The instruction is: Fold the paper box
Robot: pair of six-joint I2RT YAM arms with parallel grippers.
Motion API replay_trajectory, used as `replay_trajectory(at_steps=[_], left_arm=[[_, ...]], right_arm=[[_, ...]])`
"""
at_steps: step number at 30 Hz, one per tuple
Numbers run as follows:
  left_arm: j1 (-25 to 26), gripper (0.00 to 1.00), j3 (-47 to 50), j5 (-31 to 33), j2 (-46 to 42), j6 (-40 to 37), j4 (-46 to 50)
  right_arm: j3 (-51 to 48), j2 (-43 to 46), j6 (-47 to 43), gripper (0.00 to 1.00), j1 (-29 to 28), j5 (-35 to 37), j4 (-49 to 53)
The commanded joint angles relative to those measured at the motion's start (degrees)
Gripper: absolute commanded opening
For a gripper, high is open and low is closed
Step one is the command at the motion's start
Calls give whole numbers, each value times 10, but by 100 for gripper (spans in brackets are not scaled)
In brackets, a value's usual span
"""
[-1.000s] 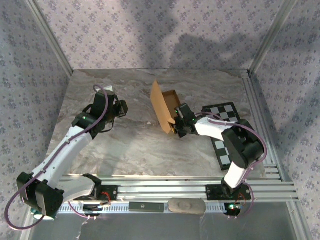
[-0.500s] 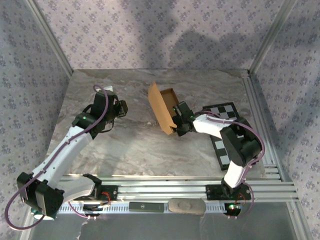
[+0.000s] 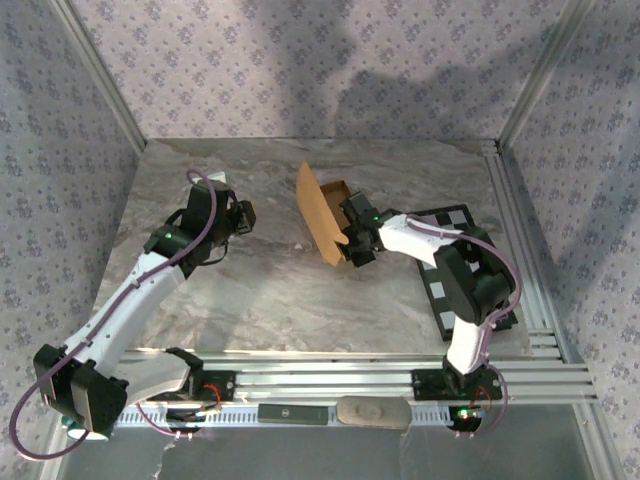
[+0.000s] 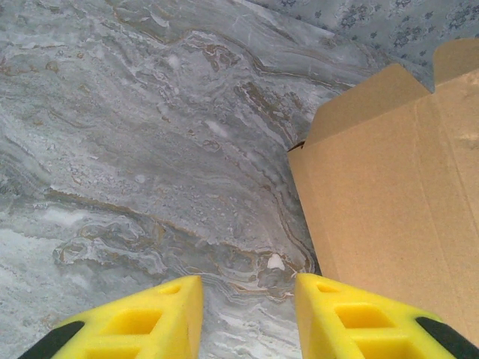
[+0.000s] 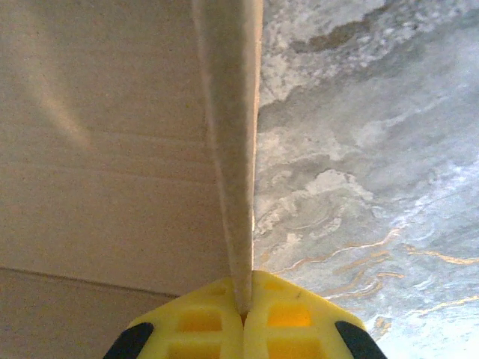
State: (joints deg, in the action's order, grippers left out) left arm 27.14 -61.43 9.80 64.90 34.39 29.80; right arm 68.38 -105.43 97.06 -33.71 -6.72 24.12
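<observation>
Cardboard of the paper box (image 5: 112, 149) sits pinched in your right fingers (image 5: 288, 318). They are clenched tight on one thin wall, and its edge runs straight up out of the grip. From above, that grip is at the near end of the box, where a tall tan panel stands tilted on its edge and a shallow tray part lies just behind it, on the right arm's side. Your left fingers (image 4: 150, 318) are spread with nothing between them. They hover well above the marbled surface (image 4: 150, 149), with the box's outer face near on their right but not touching. The box rests around the middle of the surface, toward the far side, and the checkered board (image 3: 455, 222) lies just beside it on the right.

You look to be mid-fold: one panel is raised and held, and the box is not yet closed into shape. The next move probably calls for you to swing the pinched panel over along its crease. Bring the left fingers in against the outer face first, because the light cardboard could slide or tip under a one-sided push. Whether any side flaps need tucking cannot be told from these views.
</observation>
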Motion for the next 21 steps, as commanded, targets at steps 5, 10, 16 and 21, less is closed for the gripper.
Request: replay_trajectory(at_steps=[5, 10, 16, 21], left_arm=[[4, 37, 5, -15, -18, 0, -11], [4, 37, 4, -19, -20, -1, -11], [4, 37, 4, -19, -22, -2, -11], [4, 37, 3, -17, -23, -4, -10]], right_arm=[[43, -30, -1, 9, 5, -5, 85], [43, -32, -2, 17, 6, 0, 88], [54, -36, -7, 21, 7, 6, 96], [58, -38, -7, 20, 7, 12, 101]])
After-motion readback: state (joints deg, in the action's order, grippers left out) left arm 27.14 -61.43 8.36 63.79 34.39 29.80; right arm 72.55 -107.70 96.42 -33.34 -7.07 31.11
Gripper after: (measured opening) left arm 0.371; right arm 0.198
